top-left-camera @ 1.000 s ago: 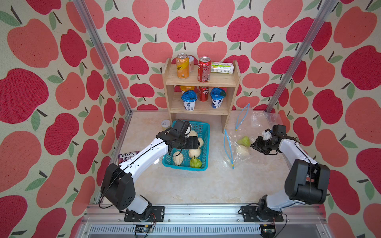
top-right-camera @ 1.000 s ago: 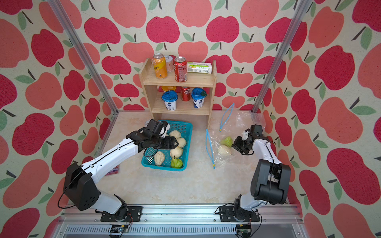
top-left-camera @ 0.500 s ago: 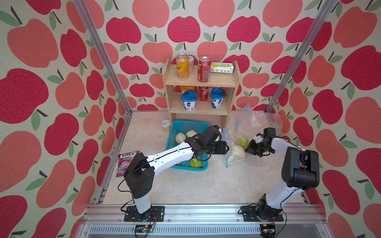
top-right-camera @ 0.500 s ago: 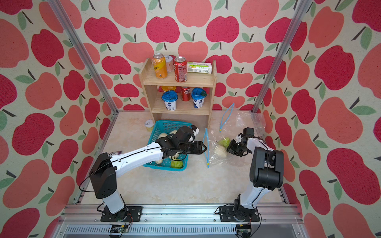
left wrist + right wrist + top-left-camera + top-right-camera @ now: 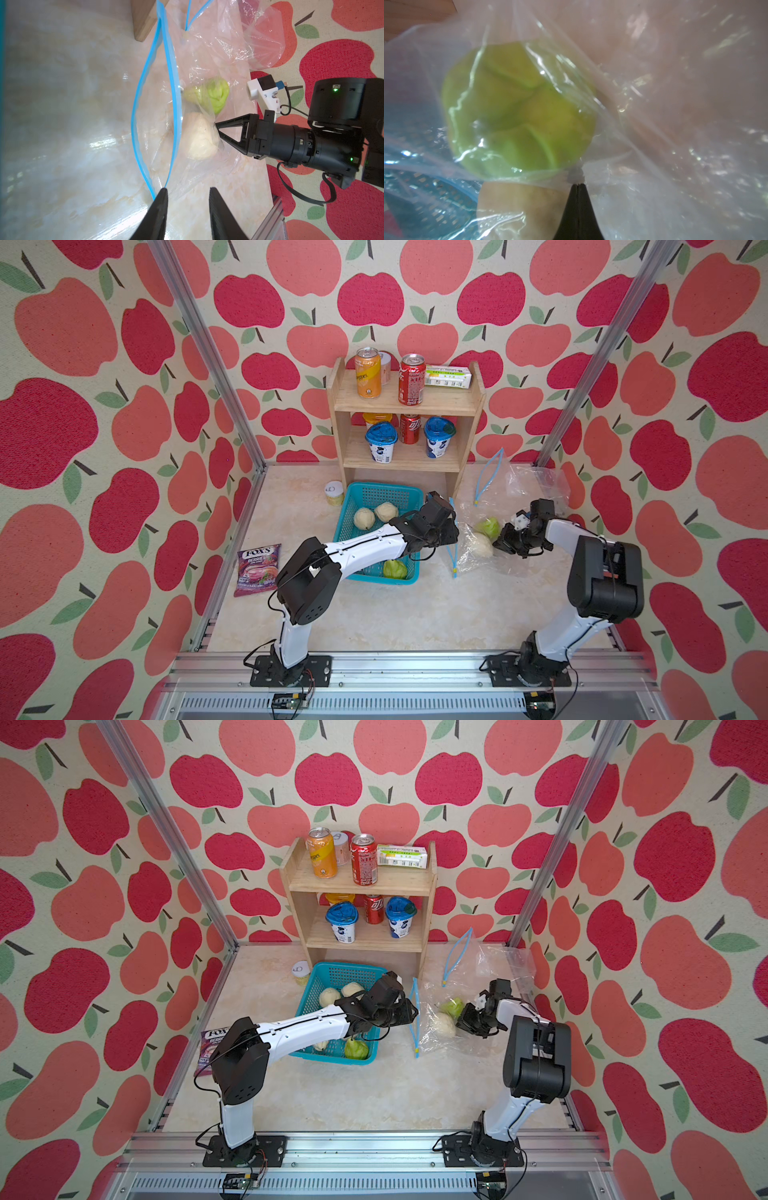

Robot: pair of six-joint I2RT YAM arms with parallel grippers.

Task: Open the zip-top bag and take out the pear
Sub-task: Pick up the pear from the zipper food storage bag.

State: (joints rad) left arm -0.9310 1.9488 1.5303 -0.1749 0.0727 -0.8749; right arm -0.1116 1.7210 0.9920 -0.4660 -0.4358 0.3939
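Note:
A clear zip-top bag (image 5: 471, 566) lies right of the basket, and its two blue zip strips (image 5: 154, 108) are spread apart. Inside it a green pear (image 5: 488, 526) (image 5: 209, 96) (image 5: 517, 108) rests beside a pale fruit (image 5: 444, 1025) (image 5: 199, 137). My right gripper (image 5: 496, 542) (image 5: 576, 184) is shut on a pinch of the bag's film next to the pale fruit. My left gripper (image 5: 415, 1011) (image 5: 188, 188) is open at the near end of the zip. Its fingertips (image 5: 164, 190) are in the air well above the strips.
A teal basket (image 5: 382, 493) holding pale fruits and a green pear stands under my left arm. Behind are a wooden shelf (image 5: 407, 406) of cans and cups, a small cup (image 5: 334, 493) and a second clear bag (image 5: 536, 485). A candy packet (image 5: 257, 568) lies at the left.
My left arm swung from over the basket to the bag's zip, and its jaws narrowed. The right gripper shut on the film and shifted slightly left with the bag.

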